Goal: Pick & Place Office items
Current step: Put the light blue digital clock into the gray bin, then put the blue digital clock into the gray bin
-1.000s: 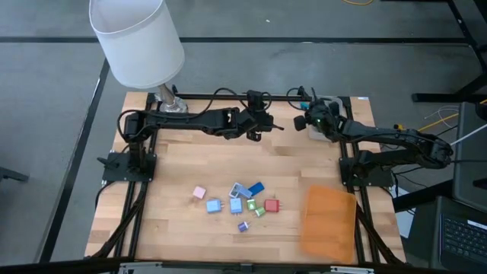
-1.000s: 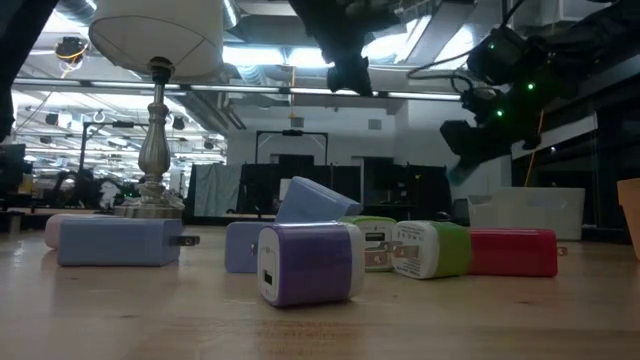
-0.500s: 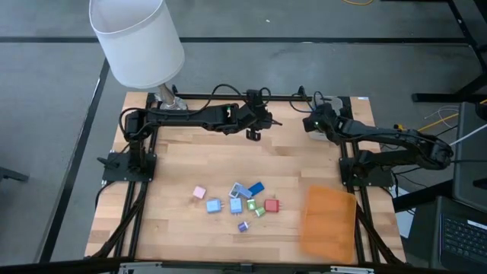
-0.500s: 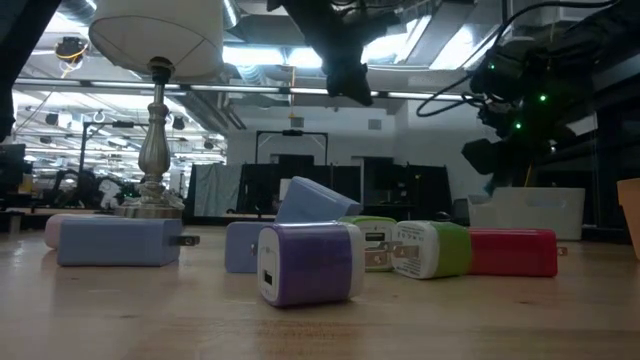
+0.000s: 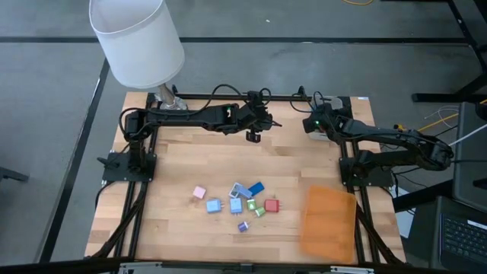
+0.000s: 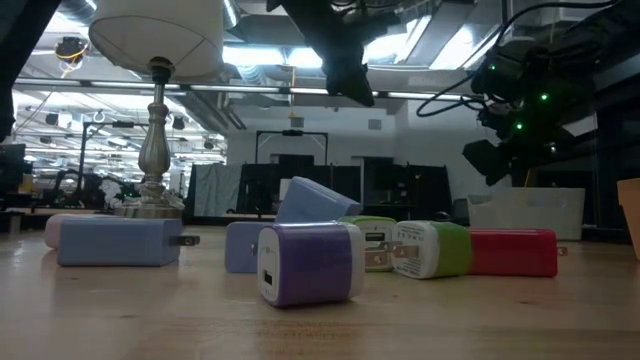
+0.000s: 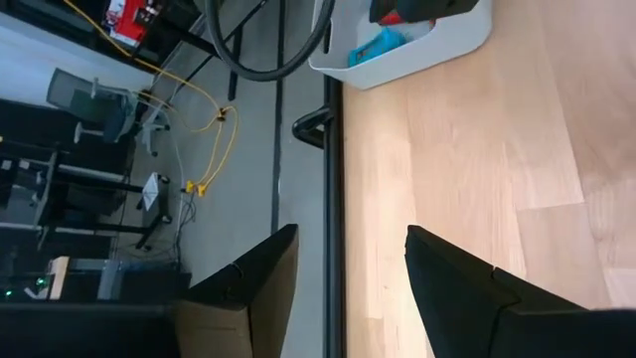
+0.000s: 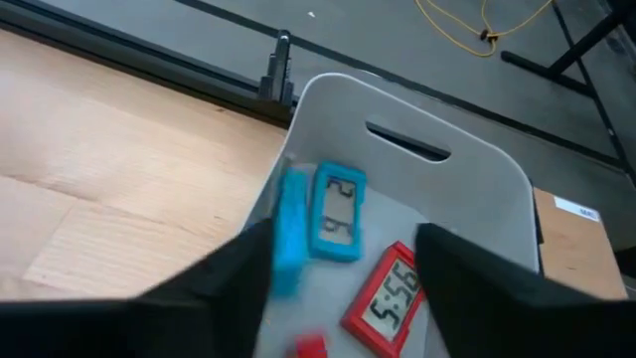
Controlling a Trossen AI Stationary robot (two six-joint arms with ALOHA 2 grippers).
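With the right gripper (image 8: 338,273) open over the grey tray (image 8: 467,179) at the tabletop's far right corner, a drop-off appears to be in hand; next comes a reach back to the office items (image 5: 242,202), small blocky chargers in blue, pink, green, red and purple clustered near the front edge. The left gripper (image 7: 343,268) waits open at the far edge.

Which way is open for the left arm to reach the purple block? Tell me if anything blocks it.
Probably yes, from above. The left gripper hangs open over the table's far side, with blue and green blocks between it and the purple block, which sits at the cluster's near edge, apart from the green block.
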